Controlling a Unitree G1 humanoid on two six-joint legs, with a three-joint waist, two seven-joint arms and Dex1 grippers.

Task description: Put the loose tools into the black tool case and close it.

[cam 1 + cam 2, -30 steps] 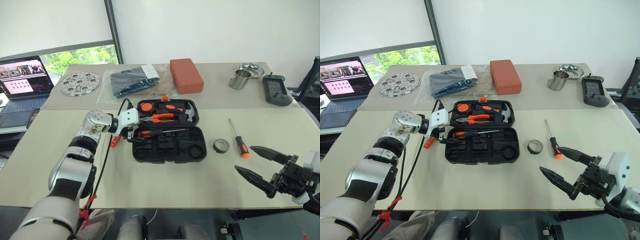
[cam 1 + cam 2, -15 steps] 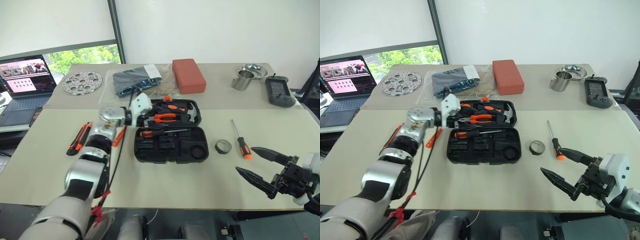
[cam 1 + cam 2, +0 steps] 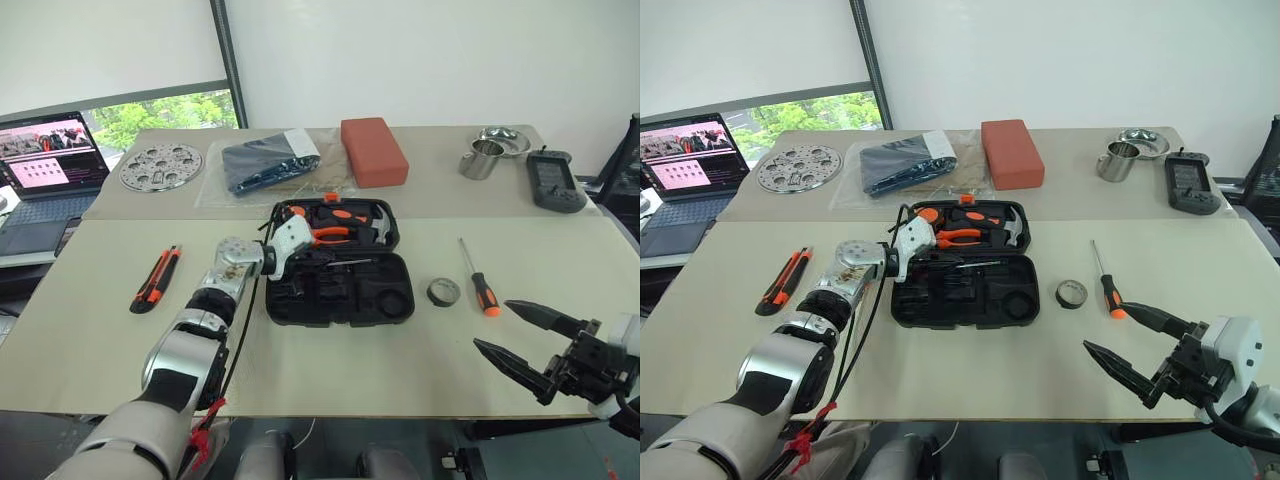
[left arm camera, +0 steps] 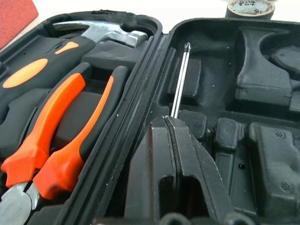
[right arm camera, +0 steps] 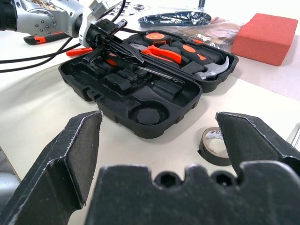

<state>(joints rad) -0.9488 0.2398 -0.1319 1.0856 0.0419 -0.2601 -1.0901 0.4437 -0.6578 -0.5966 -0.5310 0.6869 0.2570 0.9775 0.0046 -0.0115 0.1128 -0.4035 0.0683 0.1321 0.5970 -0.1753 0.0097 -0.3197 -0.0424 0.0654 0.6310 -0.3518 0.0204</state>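
Black tool case [image 3: 340, 290]: moulded black plastic clamshell with rounded corners, lying open and flat near the middle of the front table; the near half shows shaped recesses, a round well toward its right end and a small orange latch at the far edge of the lid half
Lid half contents: orange-handled pliers [image 3: 330, 235] and a hammer [image 3: 365, 225] with a black-orange grip and steel head, both seated in their recesses
Screwdriver in case [image 4: 179, 77]: thin steel shaft with a cross tip lying along the hinge side of the near half; its handle end is under the left gripper
Left gripper [image 4: 174, 140]: over the left end of the near half, fingers pressed together with no gap, tips at the base of the screwdriver shaft; whether they pinch it cannot be told
Utility knife [image 3: 156, 279]: orange and black, flat on the table well to the left of the case
Tape roll [image 3: 443, 292]: small dark ring, lying flat just right of the case
Second screwdriver [image 3: 476, 277]: black-orange handle, long shaft pointing away, just right of the tape roll
Right gripper [image 3: 528, 340]: near the front right of the table, above it and close by the second screwdriver's handle, fingers spread wide and holding nothing
Rear table: dark bundle in a clear bag [image 3: 265, 162] and a red-orange block [image 3: 372, 151] beyond the case
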